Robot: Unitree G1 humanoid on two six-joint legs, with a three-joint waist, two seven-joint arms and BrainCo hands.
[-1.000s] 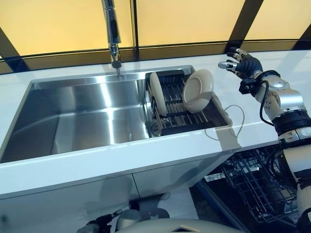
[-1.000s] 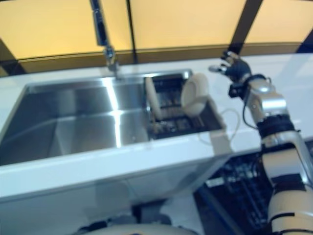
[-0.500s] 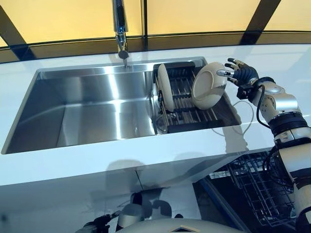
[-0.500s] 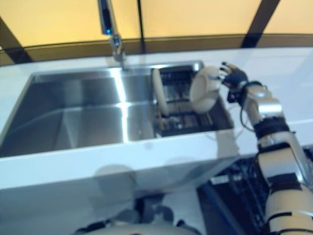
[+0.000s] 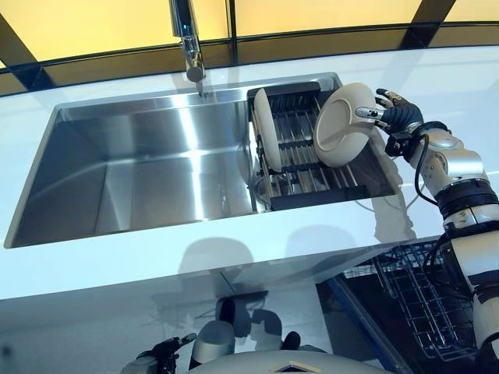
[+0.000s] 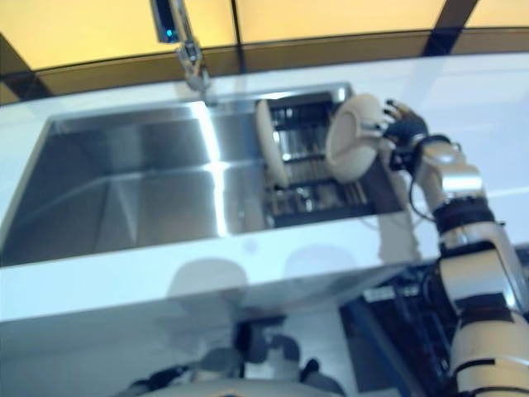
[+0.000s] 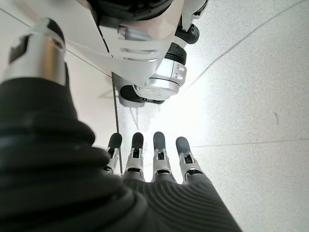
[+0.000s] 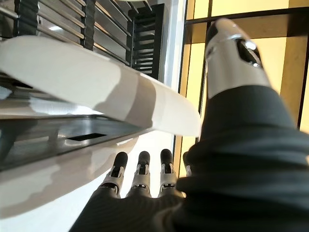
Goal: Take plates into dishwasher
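Stainless sink (image 5: pixel 117 179): set into a white counter (image 5: pixel 234 257), faucet (image 5: pixel 187 47) at its back edge.

Dark dish rack (image 5: pixel 312 167): sits in the sink's right end. Two white plates in it. One plate (image 5: pixel 267 140) stands on edge in the rack's left part. The other plate (image 5: pixel 345 125) leans tilted in the right part, its underside facing left toward the other plate.

Right hand (image 5: pixel 396 118): at the leaning plate's right rim. Fingers straight and spread; the thumb lies across the plate's face, the other fingers behind the rim. In the right wrist view the plate edge (image 8: pixel 120 96) passes between thumb and fingers, not yet closed on.

Dishwasher basket (image 5: pixel 425 304): dark wire, pulled out below the counter at the right, under the right arm.

Left hand (image 7: pixel 154 164): hangs low over the pale floor (image 7: pixel 251 96), fingers straight and relaxed, holding nothing.
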